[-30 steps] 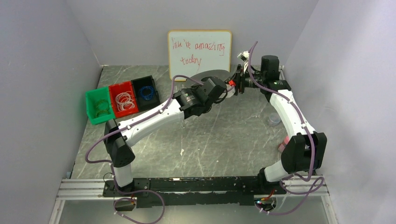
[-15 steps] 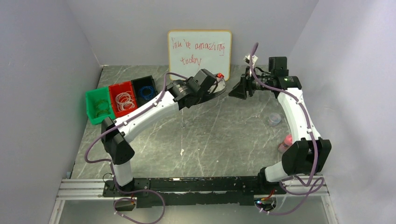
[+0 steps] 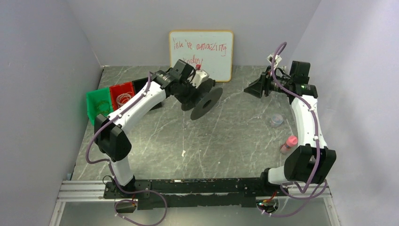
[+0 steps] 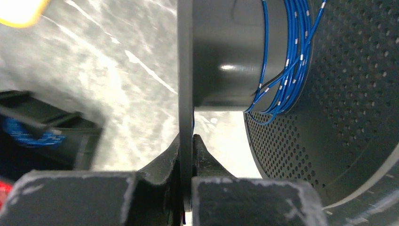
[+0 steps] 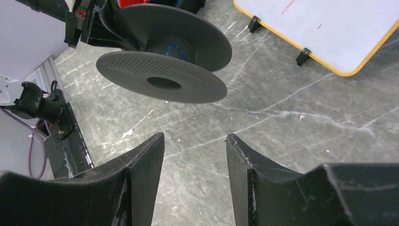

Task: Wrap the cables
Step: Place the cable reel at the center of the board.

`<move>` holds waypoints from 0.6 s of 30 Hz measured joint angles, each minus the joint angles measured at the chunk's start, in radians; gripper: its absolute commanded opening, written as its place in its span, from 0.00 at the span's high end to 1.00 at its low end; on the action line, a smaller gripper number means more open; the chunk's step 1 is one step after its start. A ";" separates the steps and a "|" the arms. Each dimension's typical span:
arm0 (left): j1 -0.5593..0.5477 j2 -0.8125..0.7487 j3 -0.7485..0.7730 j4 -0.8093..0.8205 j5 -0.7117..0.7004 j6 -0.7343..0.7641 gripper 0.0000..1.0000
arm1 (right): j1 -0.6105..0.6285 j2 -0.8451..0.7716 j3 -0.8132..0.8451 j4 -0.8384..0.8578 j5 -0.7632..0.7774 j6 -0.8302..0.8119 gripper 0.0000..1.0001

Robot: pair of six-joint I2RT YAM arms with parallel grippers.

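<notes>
- Cables (image 4: 282,61) are sitting as thin blue turns around the hub of a black spool (image 3: 205,102), and the spool is hanging in the air over the table (image 3: 226,136), in the upper middle of the top view.
- In the left wrist view the turns are crowding at the right end of the hub, against the dotted flange. A few loops are sagging loose below the hub, so I am judging the wrap as not yet tight.
- The left gripper (image 4: 187,141) is pinching the thin edge of the other flange, with its jaws narrow and closed on it. This arm is carrying the spool, so it is the nearer one to the cables.
- The right gripper (image 5: 194,141) is standing wide and holding nothing.
- The relation that is mattering: in the top view the spool is lying to the left of the right gripper, well apart from it, and the open jaws are pointing toward it.
- In the right wrist view the spool is showing at the upper left, beyond the fingertips, with its dotted flange and centre hole turning partly toward this camera.
- The hub axis is tilting, running from the left gripper down toward the table and the right side, so the cables are lying behind the dotted flange as the right gripper is seeing them.
- Any free end of the cables is too thin for me to find.
</notes>
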 measured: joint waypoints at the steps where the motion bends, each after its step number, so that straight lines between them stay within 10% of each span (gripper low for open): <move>1: 0.012 -0.002 -0.018 0.002 0.040 -0.027 0.98 | -0.005 0.000 -0.016 0.018 -0.009 0.017 0.45; 18: 0.208 -0.002 -0.475 0.406 0.610 -0.593 0.98 | -0.076 -0.056 -0.266 0.370 -0.082 0.262 0.45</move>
